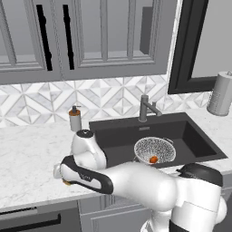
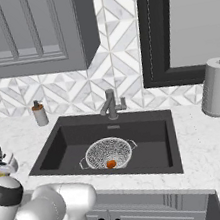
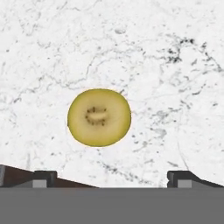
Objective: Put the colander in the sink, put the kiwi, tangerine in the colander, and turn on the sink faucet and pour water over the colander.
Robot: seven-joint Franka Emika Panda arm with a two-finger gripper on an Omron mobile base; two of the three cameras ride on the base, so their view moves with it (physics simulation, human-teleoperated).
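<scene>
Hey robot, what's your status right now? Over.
Gripper open, above the kiwi on the counter. Colander in the sink, tangerine inside. Nothing around the kiwi.

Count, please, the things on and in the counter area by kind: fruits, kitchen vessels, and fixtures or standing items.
Fruits: 2, the kiwi on the marble and the tangerine in the colander.
Vessels: 1, the colander, sitting in the sink.
Fixtures and standing items: 4, the sink, the sink faucet, the soap pump bottle, the paper towel roll.
Total: 7
</scene>
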